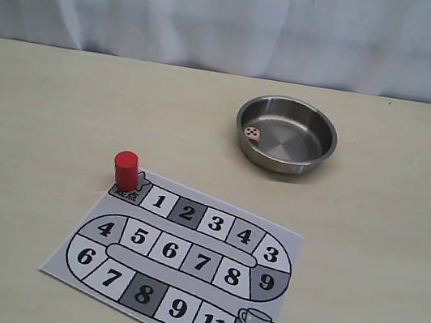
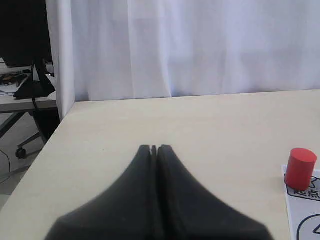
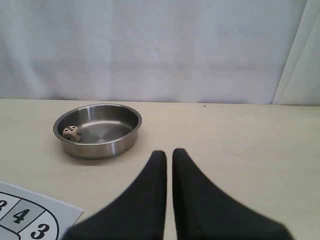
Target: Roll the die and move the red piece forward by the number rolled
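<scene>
Left fingers (image 2: 132, 200) and right fingers (image 3: 142, 200) are matte black, tapering.

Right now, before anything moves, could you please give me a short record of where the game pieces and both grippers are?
die: inside the metal bowl, near its wall; top face too small to read
metal bowl: on the table, apart from the board
red piece: upright on the board's start square, next to square 1
left gripper: shut, empty, above the table
right gripper: shut, empty, facing the metal bowl

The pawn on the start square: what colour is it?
The pawn is plain red, clearest in the exterior view.
</scene>
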Controlling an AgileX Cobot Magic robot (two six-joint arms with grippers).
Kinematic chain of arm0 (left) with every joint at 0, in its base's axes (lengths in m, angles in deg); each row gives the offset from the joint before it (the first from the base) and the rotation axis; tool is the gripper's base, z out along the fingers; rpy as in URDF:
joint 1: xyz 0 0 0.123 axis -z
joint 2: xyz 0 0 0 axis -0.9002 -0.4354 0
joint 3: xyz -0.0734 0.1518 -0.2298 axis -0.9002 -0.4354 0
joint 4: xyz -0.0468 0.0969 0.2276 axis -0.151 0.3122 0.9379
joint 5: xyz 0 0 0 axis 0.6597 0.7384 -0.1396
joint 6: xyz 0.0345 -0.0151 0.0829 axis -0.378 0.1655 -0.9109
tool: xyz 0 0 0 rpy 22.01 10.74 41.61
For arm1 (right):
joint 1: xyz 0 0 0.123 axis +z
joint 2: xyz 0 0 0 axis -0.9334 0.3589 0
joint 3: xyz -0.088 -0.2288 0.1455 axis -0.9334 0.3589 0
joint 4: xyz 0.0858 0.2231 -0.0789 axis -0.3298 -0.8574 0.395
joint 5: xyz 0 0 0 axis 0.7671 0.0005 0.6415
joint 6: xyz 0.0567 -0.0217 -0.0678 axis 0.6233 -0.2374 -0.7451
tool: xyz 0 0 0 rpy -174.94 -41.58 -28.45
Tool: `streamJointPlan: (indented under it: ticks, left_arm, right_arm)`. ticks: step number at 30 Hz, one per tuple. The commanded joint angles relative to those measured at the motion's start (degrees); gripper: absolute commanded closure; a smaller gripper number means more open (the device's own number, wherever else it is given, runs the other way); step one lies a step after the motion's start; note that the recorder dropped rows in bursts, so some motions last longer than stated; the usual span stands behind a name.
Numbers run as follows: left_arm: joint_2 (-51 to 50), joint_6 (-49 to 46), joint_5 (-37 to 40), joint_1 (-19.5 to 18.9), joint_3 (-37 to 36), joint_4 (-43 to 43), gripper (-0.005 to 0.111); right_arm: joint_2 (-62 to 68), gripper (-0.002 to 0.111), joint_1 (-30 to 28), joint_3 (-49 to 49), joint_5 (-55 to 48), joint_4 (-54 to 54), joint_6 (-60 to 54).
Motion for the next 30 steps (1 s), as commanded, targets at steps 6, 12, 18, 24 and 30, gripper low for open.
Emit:
streamJointPlan:
  ticks: [6, 12, 18, 24, 30]
  left_arm:
    - [0.16, 0.27, -0.96, 0.09, 0.43, -0.03, 0.107]
    - [0.16, 0.27, -0.83, 0.09, 0.43, -0.03, 0.107]
    - [0.16, 0.27, -0.83, 0.09, 0.43, -0.03, 0.107]
    - [0.16, 0.27, -0.83, 0.09, 0.43, -0.03, 0.107]
    - [0.16, 0.27, -0.83, 0.09, 0.43, -0.03, 0.107]
  right_arm:
    - [-0.25, 0.104, 0.15, 0.1, -0.08, 0.12, 0.22]
    - [-0.25, 0.104, 0.15, 0.1, -0.08, 0.11, 0.08]
    - [-0.25, 0.104, 0.15, 0.1, 2.6, 0.11, -0.42]
    - [-0.25, 0.104, 0.15, 0.1, 16.16, 0.11, -0.42]
    - [-0.25, 0.104, 0.15, 0.1, 26.12, 0.11, 3.47]
